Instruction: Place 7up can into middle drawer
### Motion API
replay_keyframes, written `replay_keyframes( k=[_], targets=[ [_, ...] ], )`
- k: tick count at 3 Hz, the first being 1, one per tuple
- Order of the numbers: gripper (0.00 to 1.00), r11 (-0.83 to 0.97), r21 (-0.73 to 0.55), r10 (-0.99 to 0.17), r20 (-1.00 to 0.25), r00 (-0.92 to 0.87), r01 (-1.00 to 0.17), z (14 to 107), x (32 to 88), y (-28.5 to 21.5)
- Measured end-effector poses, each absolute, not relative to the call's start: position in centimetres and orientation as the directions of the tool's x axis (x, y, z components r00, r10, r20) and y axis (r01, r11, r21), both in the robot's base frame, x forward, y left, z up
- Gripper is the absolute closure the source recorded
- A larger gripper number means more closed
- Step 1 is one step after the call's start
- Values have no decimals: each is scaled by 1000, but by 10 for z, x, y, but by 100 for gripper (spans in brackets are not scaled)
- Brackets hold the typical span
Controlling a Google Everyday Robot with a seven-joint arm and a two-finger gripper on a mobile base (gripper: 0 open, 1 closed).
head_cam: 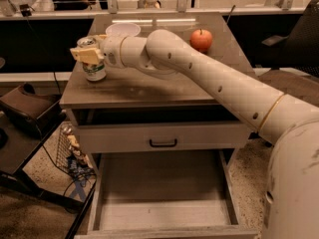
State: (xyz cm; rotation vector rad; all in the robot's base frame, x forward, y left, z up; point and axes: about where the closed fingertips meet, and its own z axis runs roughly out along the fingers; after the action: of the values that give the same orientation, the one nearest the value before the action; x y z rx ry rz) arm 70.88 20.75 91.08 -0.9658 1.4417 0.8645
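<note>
Standing upright, white-green, silver-topped 7up can [94, 72]; gripper [86, 54] against its upper side

The cabinet top [149, 88] carries white bowl [122, 29], apple [201, 40] and 7up can [94, 71], gripper [87, 54] closing round it.

7up can [94, 71] upright (green-white print), on cabinet top [164, 86], pincer closing round it | middle drawer [164, 195] pulled open, pale grey

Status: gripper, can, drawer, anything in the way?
Gripper at cabinet top's left edge, closing on 7up can. Can upright, not yet over drawer. Middle drawer open below, floor bare. Apple, white bowl off-path.
</note>
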Motion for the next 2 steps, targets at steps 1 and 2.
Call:
replay_keyframes(
  k=[1,2],
  targets=[
    [95,389,-14,-87,-996,-22,-921,911,708,210],
    [100,390,-17,-85,-996,-17,-920,918,706,209]
  ],
)
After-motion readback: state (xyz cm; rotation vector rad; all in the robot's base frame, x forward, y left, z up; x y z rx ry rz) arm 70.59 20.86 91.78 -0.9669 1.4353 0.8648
